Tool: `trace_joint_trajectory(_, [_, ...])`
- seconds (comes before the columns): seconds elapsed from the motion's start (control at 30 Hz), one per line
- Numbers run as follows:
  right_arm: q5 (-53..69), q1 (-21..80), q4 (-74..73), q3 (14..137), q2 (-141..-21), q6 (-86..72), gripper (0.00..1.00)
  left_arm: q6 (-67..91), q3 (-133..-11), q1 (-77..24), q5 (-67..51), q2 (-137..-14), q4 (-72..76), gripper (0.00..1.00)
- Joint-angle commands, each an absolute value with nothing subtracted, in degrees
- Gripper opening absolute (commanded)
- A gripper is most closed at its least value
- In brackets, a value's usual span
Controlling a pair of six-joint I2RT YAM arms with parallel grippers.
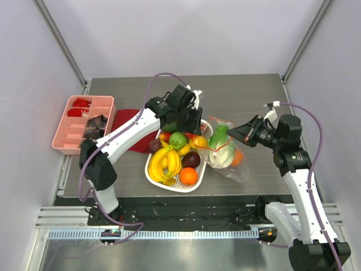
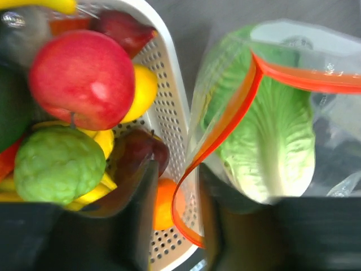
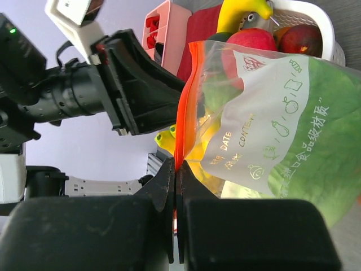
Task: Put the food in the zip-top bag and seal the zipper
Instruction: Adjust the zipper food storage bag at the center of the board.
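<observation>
The zip-top bag (image 1: pixel 227 155) lies right of the white basket (image 1: pixel 153 174) and holds a pale-green cabbage (image 2: pixel 271 135) and an orange (image 1: pixel 237 158). My right gripper (image 3: pixel 179 169) is shut on the zipper (image 3: pixel 186 113), the red-orange strip at the bag's mouth, and holds that edge up. My left gripper (image 2: pixel 176 220) is open over the basket's right rim, with the other side of the zipper (image 2: pixel 217 138) looping between its fingers. In the basket lie a red apple (image 2: pixel 82 79), a green bumpy fruit (image 2: pixel 56 164), bananas (image 1: pixel 169 161), an orange (image 1: pixel 188 176) and a dark purple fruit (image 1: pixel 191 159).
A pink divided tray (image 1: pixel 82 125) stands at the left of the table. A dark red cloth (image 1: pixel 127 121) lies between it and the basket, under my left arm. The bag's lower corner reaches close to the table's near edge (image 1: pixel 225 192).
</observation>
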State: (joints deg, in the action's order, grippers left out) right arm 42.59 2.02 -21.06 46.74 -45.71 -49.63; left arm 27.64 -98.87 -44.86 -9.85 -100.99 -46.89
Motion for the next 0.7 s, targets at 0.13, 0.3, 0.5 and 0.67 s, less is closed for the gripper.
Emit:
trace_joint_trajectory(0.13, [37.22,1.84,-32.83,52.73,-43.68,-37.29,0.01,26.02,-107.56,-46.92,-26.62,-101.69,-46.94,0.00])
trace_joint_trajectory(0.3, [36.99,1.85,-40.70,50.98,-40.00,-32.42,0.01,21.10,-115.39,-51.77,-27.24,-103.97,-51.31,0.00])
trace_joint_trajectory(0.5, [40.96,1.85,-37.79,52.73,-39.02,-33.15,0.01,22.06,-117.08,-50.45,-28.92,-106.79,-53.88,0.00])
trace_joint_trajectory(0.67, [38.33,1.85,-38.32,51.86,-42.10,-32.00,0.01,22.59,-114.96,-47.03,-29.71,-106.79,-52.56,0.08])
